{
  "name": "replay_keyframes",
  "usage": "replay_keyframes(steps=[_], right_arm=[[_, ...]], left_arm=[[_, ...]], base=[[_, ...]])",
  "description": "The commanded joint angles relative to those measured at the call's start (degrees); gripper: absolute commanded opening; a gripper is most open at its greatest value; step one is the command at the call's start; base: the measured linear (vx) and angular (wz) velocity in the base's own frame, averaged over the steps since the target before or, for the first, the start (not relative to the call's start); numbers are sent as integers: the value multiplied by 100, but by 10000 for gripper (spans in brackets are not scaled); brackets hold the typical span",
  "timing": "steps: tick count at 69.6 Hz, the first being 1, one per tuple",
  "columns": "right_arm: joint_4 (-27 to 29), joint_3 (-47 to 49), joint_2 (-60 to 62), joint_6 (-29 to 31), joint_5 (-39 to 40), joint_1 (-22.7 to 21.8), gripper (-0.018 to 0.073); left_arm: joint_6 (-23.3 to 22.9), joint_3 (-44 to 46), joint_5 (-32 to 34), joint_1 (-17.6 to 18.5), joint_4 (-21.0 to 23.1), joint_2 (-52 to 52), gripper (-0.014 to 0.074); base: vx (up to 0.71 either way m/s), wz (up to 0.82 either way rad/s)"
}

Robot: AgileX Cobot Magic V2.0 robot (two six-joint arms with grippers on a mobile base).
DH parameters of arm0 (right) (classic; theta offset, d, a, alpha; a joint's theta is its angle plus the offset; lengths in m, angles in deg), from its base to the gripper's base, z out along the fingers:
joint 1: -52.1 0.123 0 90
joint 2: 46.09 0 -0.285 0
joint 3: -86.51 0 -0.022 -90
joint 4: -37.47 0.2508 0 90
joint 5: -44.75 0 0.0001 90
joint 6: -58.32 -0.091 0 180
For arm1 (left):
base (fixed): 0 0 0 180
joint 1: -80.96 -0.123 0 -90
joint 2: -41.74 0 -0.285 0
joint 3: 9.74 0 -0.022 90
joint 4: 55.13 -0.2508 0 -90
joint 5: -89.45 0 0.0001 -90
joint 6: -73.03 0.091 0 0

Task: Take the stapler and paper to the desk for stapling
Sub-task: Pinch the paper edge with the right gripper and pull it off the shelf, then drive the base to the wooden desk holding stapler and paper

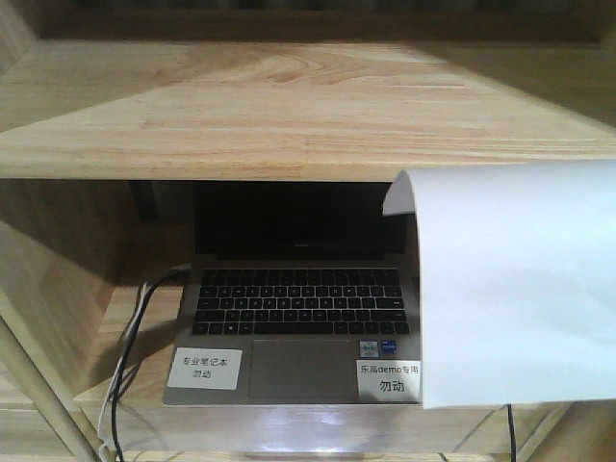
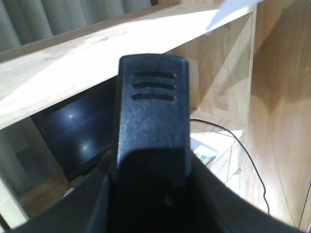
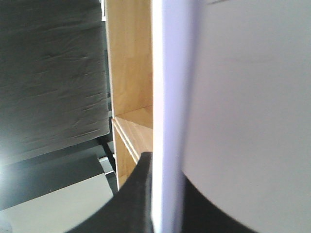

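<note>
one paper [image 1: 515,289], clamped by right gripper [image 3: 163,194], hides laptop [image 1: 298,300] corner; left gripper [image 2: 150,194] state unclear.

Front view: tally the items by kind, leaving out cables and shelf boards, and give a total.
Laptop: 1
White printed labels: 2, one at the left and one at the right of the palm rest
White paper sheet: 1
Total: 4
</note>
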Motion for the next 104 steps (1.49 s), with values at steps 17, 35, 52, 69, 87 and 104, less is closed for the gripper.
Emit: replay_keyframes(steps=[17, 35, 52, 69, 87, 104], right_arm=[[56, 131, -58, 19, 218, -47, -6], [51, 131, -58, 19, 218, -47, -6], [36, 131, -58, 19, 240, -47, -6], [36, 131, -58, 19, 240, -47, -6], [11, 131, -58, 19, 239, -47, -6], [11, 131, -58, 19, 239, -47, -6]], left_arm=[[3, 149, 654, 13, 135, -104, -6], [3, 149, 654, 13, 135, -104, -6], [3, 149, 654, 13, 135, -104, -6], [3, 149, 654, 13, 135, -104, -6], [3, 149, 654, 13, 130, -104, -6], [3, 149, 654, 13, 130, -104, -6]], base=[[0, 0], [0, 0], [0, 1], [-2, 8], [-7, 27], [-11, 45]])
